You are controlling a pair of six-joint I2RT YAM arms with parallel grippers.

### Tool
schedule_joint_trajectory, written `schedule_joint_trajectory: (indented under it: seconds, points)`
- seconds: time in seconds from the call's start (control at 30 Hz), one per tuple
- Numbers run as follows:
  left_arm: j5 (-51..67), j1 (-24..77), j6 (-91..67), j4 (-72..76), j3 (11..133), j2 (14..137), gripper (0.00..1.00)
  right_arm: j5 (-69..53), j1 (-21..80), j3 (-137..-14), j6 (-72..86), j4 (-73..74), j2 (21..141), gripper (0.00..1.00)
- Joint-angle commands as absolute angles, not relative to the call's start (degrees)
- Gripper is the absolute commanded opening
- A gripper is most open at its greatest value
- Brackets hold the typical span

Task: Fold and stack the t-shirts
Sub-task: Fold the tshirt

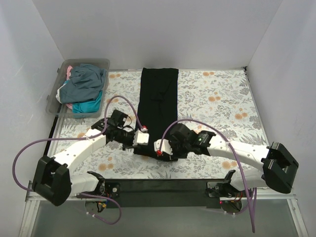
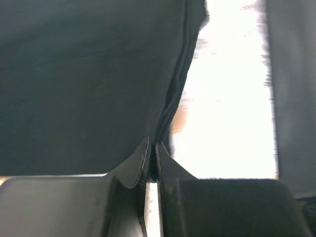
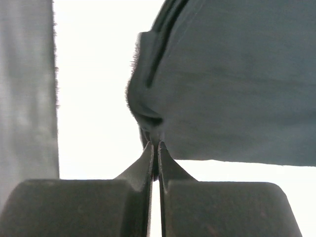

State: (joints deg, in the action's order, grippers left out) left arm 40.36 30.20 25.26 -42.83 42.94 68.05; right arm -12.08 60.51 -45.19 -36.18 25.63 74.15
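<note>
- Inspecting from the overhead view, I find the black shirt (image 1: 158, 98) lying as a long narrow strip at centre frame. It runs from the far edge of the floral cover (image 1: 217, 108) down toward the arms.
- My left gripper (image 1: 142, 139) sits at the strip's lower left corner. Its wrist view shows the fingers pressed together on a fold of black cloth, with the cloth edge rising from the tips.
- My right gripper (image 1: 160, 149) sits at the lower right corner, just beside the left one. Its wrist view shows the fingers pinching a bunched corner of the same shirt.
- Both wrist views are washed out white behind the cloth, so I cannot tell what surface lies there.
- A clear bin (image 1: 55, 98) stands at upper left of the frame, at the cover's far left corner.
- Inside it I note a slate-blue shirt (image 1: 89, 79) heaped on top and a teal shirt (image 1: 91, 104) beneath it. A sliver of pink cloth (image 1: 69, 71) shows at the left rim.
</note>
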Motion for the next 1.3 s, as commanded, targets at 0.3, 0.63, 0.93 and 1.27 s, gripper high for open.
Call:
schedule_joint_trajectory:
  seconds: [0.3, 0.63, 0.93, 1.27]
  points:
    - [44.82, 17.85, 27.33, -28.49, 60.19, 87.52, 0.0, -14.06, 42.47, -64.59, -51.06, 26.19, 87.87, 0.01]
    - [45.79, 13.8, 30.41, -24.26, 73.64, 102.81, 0.0, -15.64, 34.73, -77.86, -57.48, 26.1, 100.36, 0.01]
    - [45.44, 11.95, 30.67, -23.38, 86.56, 115.55, 0.0, -16.87, 30.41, -91.39, -61.08, 26.1, 111.44, 0.01]
    - [42.63, 11.43, 27.25, -18.38, 91.85, 121.82, 0.16, -14.16, 29.27, -99.4, -59.95, 26.19, 119.44, 0.25]
